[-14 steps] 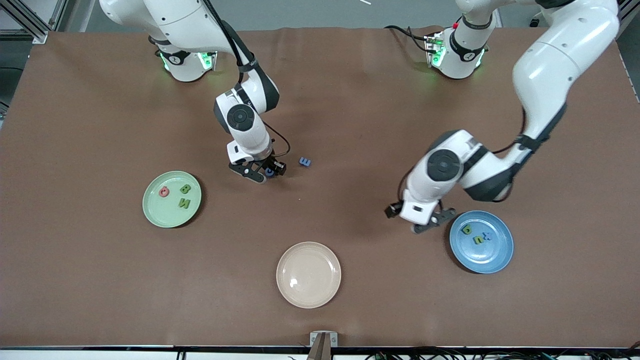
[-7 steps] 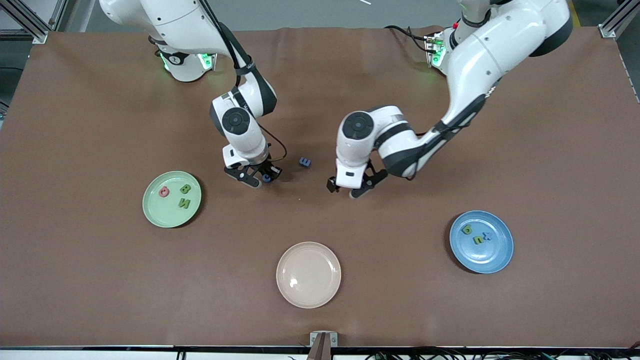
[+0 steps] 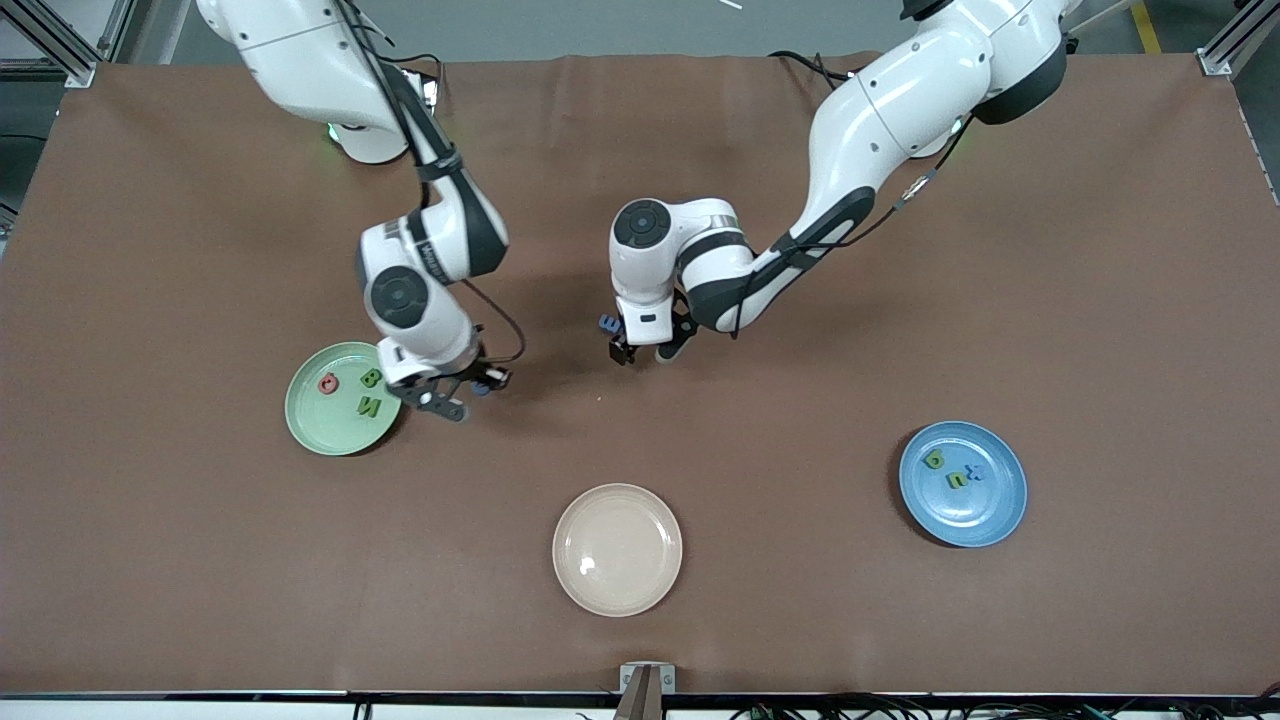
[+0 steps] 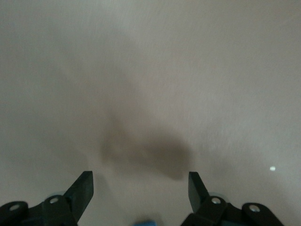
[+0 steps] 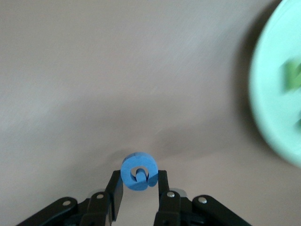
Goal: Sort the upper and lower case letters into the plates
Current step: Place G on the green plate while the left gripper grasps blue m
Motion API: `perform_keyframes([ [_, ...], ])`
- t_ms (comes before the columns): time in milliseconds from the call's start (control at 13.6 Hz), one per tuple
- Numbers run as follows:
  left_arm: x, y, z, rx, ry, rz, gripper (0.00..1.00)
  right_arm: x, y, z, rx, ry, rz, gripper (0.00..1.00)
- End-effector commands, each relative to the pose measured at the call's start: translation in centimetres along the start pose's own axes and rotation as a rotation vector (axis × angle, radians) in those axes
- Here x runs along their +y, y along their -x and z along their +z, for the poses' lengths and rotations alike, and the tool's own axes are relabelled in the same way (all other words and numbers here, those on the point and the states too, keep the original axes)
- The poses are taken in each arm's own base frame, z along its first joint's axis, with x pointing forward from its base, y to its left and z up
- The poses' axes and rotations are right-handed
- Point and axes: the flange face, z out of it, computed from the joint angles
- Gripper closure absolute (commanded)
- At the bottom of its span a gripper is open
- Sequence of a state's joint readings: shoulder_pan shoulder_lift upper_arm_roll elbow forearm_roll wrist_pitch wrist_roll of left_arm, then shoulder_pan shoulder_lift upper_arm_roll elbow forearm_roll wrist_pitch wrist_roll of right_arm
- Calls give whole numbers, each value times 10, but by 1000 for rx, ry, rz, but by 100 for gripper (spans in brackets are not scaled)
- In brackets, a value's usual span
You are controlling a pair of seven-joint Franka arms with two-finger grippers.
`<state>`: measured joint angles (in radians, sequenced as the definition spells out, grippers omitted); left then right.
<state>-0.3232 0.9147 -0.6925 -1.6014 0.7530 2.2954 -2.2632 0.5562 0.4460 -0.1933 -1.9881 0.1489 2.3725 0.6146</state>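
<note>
My right gripper point(image 3: 463, 392) hangs just above the table beside the mint green plate point(image 3: 312, 420), shut on a round blue letter point(image 5: 138, 171). That plate holds a pink letter point(image 3: 328, 382) and two green letters point(image 3: 370, 378); its rim point(image 5: 277, 99) shows in the right wrist view. My left gripper point(image 3: 642, 352) is low over the table's middle, open, right beside a blue letter E point(image 3: 607, 323). A blue sliver of it point(image 4: 146, 222) shows between the fingers point(image 4: 84, 188). The blue plate point(image 3: 990, 515), toward the left arm's end, holds two green letters point(image 3: 935, 459) and a blue one point(image 3: 977, 472).
An empty cream-beige plate point(image 3: 617, 580) sits near the table's front edge, nearer the front camera than both grippers. Brown table surface lies between the plates.
My right gripper carried the round blue letter from the table's middle to beside the green plate. My left arm swung from the blue plate across to the blue E.
</note>
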Motion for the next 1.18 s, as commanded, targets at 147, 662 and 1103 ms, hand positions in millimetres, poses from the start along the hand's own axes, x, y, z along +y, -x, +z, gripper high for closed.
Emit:
perform_keyframes([
  [147,3,27,3,-15,10,-74,18,124,-76,-21,-1,9,-159,100],
  [662,6,54,5,-36,18,-76,34,204,-113,1,1,8,-208,99],
  [1103,5,54,5,-42,8,-83,43,196,-109,31,-21,22,-214,97],
])
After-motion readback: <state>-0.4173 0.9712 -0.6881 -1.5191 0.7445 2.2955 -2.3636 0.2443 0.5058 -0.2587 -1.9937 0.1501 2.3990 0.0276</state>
